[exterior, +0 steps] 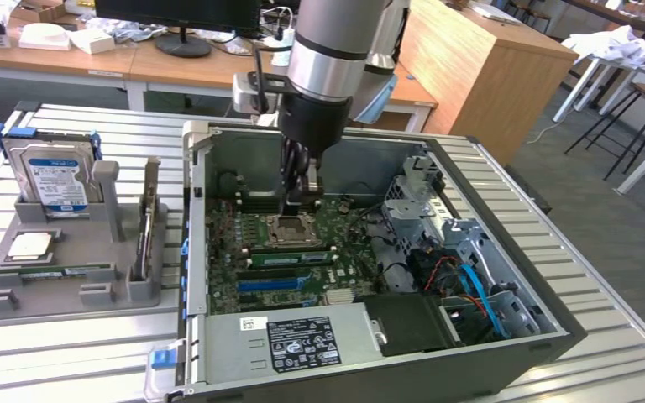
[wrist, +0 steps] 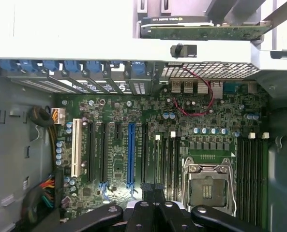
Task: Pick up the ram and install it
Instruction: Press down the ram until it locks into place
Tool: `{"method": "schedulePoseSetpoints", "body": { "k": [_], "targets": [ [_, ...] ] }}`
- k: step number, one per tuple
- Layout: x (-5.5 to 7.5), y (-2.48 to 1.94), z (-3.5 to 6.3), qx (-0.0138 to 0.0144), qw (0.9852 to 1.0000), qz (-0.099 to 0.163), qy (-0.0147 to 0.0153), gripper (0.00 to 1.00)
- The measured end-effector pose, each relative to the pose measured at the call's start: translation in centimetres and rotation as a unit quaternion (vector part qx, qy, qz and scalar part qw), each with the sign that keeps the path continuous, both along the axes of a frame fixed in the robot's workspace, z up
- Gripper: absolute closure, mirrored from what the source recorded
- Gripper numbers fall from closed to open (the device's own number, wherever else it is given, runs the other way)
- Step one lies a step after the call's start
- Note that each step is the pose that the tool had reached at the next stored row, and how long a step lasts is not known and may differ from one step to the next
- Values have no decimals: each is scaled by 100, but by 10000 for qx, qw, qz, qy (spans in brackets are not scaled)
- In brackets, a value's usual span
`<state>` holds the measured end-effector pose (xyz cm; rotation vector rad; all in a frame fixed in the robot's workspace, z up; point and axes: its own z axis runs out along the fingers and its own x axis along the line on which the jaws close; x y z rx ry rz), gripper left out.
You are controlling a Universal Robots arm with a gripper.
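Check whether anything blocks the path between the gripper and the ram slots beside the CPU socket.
Nothing visible does. The shut gripper hangs inside the open computer case, right above the black ram slots next to the CPU socket, with no cable or card crossing between them.

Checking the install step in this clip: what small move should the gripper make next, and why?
Probably ease straight down a little. The shut gripper hangs just above the memory slots beside the CPU socket, roughly in line with them. Nothing sits between its fingers.
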<state>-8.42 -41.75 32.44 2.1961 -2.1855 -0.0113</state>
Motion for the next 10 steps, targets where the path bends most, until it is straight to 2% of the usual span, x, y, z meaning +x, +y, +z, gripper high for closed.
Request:
{"method": "schedulePoseSetpoints", "body": {
  "k": [10],
  "targets": [
    [0,0,147,-5,10000,0,0,90]
  ]
}}
